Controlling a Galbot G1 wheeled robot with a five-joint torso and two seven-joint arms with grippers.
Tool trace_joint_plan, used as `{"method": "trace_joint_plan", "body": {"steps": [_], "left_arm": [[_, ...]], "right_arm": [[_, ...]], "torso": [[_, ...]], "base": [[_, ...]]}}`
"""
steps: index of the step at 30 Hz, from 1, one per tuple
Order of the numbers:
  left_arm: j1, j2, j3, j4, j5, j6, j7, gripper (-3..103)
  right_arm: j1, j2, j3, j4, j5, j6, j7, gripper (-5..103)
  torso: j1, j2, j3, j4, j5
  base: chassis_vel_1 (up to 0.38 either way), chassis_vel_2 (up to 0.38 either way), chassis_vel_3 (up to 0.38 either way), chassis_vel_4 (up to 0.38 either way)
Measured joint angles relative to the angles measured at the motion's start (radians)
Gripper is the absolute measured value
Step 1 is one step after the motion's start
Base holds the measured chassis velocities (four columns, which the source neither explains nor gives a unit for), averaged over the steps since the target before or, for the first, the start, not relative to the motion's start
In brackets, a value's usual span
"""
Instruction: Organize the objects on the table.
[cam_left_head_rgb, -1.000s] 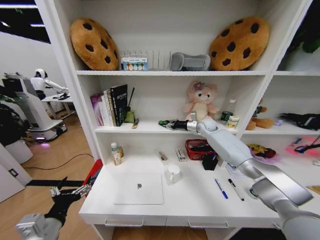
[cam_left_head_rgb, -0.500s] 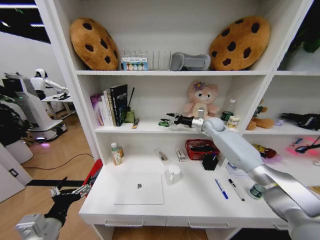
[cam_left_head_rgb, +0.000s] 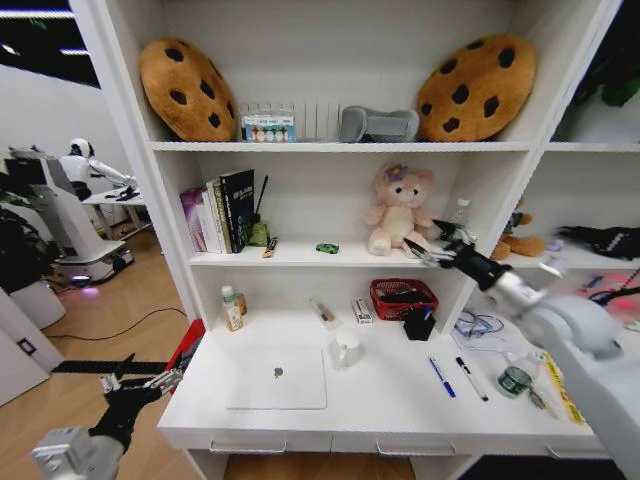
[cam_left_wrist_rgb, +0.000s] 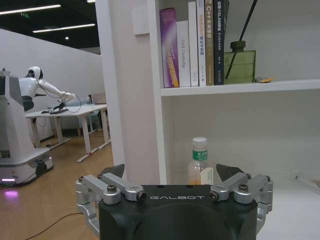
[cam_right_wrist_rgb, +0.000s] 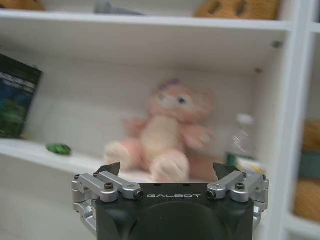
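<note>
On the middle shelf (cam_left_head_rgb: 300, 258), head view: a tiny green toy car (cam_left_head_rgb: 327, 248) sits alone between the row of books (cam_left_head_rgb: 220, 210) and the pink plush bear (cam_left_head_rgb: 402, 210). Right gripper (cam_left_head_rgb: 428, 246) hangs in the air just right of the bear's feet, fingers spread, holding nothing, well apart from the car. On the white counter (cam_left_head_rgb: 390, 405) below: silver laptop (cam_left_head_rgb: 279, 377), closed and flat near the front edge; white mug (cam_left_head_rgb: 346, 348) just to the right of it; blue pen (cam_left_head_rgb: 442, 377) and black pen (cam_left_head_rgb: 472, 379) lying side by side to the right; small bottle (cam_left_head_rgb: 232, 308) at the back left corner; red basket (cam_left_head_rgb: 404, 297) at the back. Left gripper (cam_left_head_rgb: 140, 386) low at the counter's left end, off the edge, released.

Left wrist view: left gripper (cam_left_wrist_rgb: 172, 176) released, empty; bottle (cam_left_wrist_rgb: 200, 162) standing beyond it; books (cam_left_wrist_rgb: 192, 42) on the shelf above.

Right wrist view: right gripper (cam_right_wrist_rgb: 167, 171) spread wide, empty, facing the plush bear (cam_right_wrist_rgb: 167, 132); green toy car (cam_right_wrist_rgb: 59, 148) on the shelf, off to one side.
</note>
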Motion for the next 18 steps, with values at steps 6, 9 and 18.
{"method": "trace_joint_plan", "body": {"steps": [6,9,18], "left_arm": [[0.0,0.0,0.0,0.0,0.0,0.0,0.0,100],[0.0,0.0,0.0,0.0,0.0,0.0,0.0,100],[0.0,0.0,0.0,0.0,0.0,0.0,0.0,100]], "right_arm": [[-0.223,0.286,0.052,-0.026,-0.116,0.153,0.084,100],[-0.235,0.355,0.029,-0.047,-0.135,0.181,0.104,100],[-0.231,0.413,-0.04,-0.122,-0.163,0.222,0.101,100]], "torso": [[0.0,0.0,0.0,0.0005,0.0001],[0.0,0.0,0.0,0.0006,-0.0002],[0.0,0.0,0.0,0.0008,0.0]], "base": [[0.0,0.0,0.0,0.0],[0.0,0.0,0.0,0.0],[0.0,0.0,0.0,0.0]]}}
